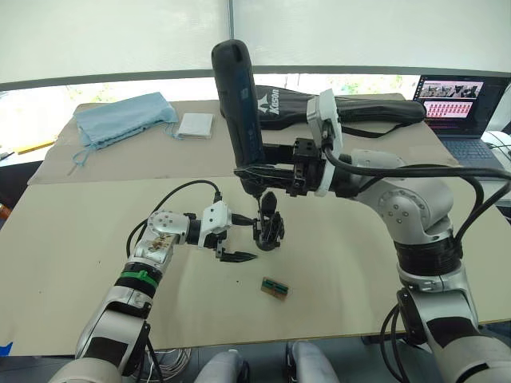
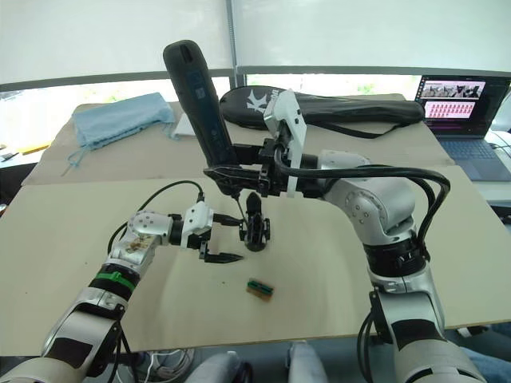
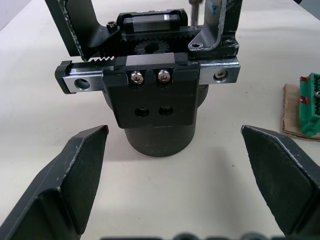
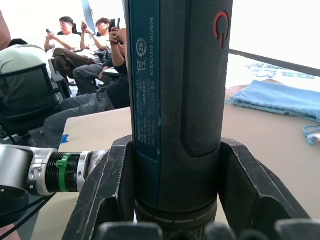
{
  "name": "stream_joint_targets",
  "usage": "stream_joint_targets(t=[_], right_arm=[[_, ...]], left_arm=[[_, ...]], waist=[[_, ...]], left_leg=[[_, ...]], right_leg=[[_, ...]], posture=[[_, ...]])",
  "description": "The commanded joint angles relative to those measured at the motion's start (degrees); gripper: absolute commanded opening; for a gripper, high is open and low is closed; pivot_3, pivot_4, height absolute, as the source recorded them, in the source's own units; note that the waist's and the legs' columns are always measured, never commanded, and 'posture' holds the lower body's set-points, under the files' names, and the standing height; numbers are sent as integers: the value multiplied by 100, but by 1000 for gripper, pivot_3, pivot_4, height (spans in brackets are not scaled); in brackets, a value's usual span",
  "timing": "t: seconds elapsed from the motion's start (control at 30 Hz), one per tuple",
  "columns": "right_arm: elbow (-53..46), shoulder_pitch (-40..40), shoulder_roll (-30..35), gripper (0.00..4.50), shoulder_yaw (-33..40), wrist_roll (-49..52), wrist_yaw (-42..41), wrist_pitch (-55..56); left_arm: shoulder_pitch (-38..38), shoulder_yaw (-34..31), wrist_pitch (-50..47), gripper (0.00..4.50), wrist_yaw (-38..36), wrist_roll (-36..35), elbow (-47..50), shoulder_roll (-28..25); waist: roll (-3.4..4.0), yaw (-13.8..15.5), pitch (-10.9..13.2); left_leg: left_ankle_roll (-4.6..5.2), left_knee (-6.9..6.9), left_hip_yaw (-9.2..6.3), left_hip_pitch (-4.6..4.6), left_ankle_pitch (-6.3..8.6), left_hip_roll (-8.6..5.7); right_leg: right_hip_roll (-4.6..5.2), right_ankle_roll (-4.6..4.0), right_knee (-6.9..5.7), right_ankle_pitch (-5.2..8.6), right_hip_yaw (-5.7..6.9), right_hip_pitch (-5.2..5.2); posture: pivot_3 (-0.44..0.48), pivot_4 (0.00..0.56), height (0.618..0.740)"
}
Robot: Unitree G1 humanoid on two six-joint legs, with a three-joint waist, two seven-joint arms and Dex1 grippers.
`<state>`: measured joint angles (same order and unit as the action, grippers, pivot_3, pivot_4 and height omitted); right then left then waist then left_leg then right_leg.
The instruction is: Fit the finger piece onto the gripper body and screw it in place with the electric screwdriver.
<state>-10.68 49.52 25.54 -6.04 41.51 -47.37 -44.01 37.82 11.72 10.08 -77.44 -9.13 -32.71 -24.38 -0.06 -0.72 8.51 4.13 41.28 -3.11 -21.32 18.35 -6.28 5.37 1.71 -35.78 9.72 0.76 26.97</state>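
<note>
Both head eyes are looking forward and down over the worktop (image 1: 335,279), sharing the gripper body (image 1: 268,227) at centre. The left wrist camera is sitting close before it; the right wrist camera is hugging the electric screwdriver (image 4: 177,100).

The gripper body (image 1: 269,227) stands mid-table with the screwdriver (image 1: 239,112) directly above it, blocking any way in from the top. The left gripper (image 1: 231,238), fingers spread, sits just beside it on the left. A green block (image 1: 275,289) lies near in front; bare table (image 1: 351,271) lies to the right
</note>
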Motion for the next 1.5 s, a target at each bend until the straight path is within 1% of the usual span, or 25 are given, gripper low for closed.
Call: stream_joint_targets(t=[0.03, 0.77, 1.5], right_arm=[[-218, 82, -57, 1879, 192, -33, -89, 294], [-141, 44, -208, 1879, 198, -309, -308, 516], [-296, -43, -143, 1879, 240, -328, -375, 425]], left_arm=[[120, -79, 176, 4500, -31, -29, 49, -11], [114, -55, 199, 4500, -44, -35, 116, 12], [123, -37, 169, 4500, -40, -28, 154, 29]], waist=[[0, 0, 0], [0, -1, 0], [0, -1, 0]], left_leg=[[0, 0, 0, 0, 0, 0], [0, 2, 0, -1, 0, -1], [0, 2, 0, -1, 0, -1]], right_leg=[[0, 0, 0, 0, 0, 1], [-5, 0, -3, 0, 0, 2], [-6, 0, -3, 0, 1, 2]], posture=[[0, 150, 736], [0, 150, 736], [0, 150, 736]])
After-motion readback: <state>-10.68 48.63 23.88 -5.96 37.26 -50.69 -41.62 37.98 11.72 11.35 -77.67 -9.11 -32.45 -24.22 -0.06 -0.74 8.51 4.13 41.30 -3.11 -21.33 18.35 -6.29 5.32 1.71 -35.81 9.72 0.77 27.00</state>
